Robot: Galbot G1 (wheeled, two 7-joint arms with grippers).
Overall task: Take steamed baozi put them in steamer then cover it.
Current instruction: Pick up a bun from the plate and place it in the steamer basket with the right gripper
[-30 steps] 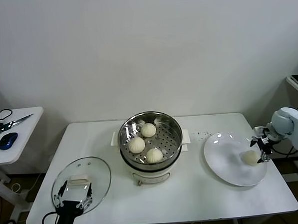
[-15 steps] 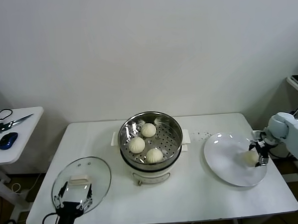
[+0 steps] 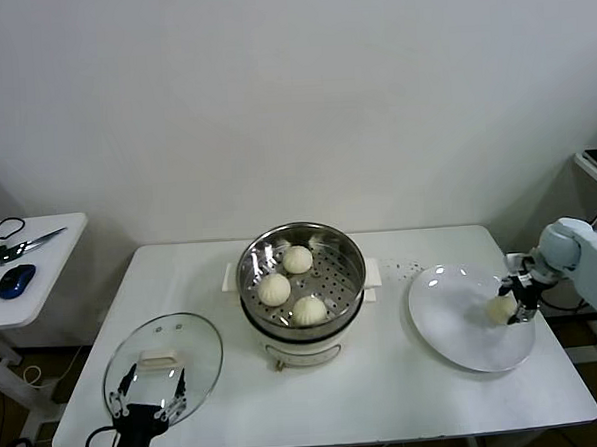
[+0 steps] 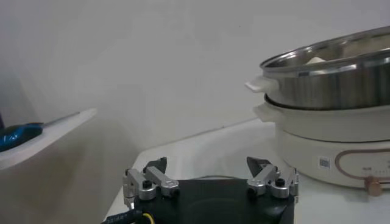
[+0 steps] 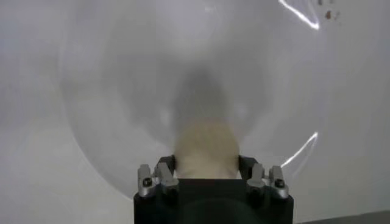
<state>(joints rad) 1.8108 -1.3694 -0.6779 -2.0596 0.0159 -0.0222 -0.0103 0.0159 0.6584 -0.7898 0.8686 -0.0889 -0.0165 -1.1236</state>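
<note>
On the far left I see a small side table (image 3: 40, 259) with scissors (image 3: 24, 243) and a blue mouse (image 3: 15, 280) on it, apart from my worktop (image 3: 407, 388). My left tool (image 3: 148, 404) sits parked at the near left edge of the worktop, its fingers spread wide and gripping nothing; in the left wrist view the left tool (image 4: 210, 182) shows both finger pairs standing apart with the steamer (image 4: 329, 115) ahead of it. The cover (image 3: 163, 368), a clear glass lid with a white handle, lies flat on the worktop just beyond that tool.

In the middle stands the steamer (image 3: 302, 283), a shiny steel pot on a white base, uncovered. Three steamed baozi (image 3: 274, 289) rest on its perforated floor, close together.

To the right lies a white plate (image 3: 454, 325), near the steamer but not touching it. At the plate's right side my right tool (image 3: 513, 307) is closed around the fourth baozi (image 3: 500, 310). From the right wrist view, the right tool (image 5: 207, 176) has its fingers pressed against both sides of the bun (image 5: 206, 149), with the plate (image 5: 122, 109) underneath. I cannot tell whether the bun is touching the plate or just above it.
</note>
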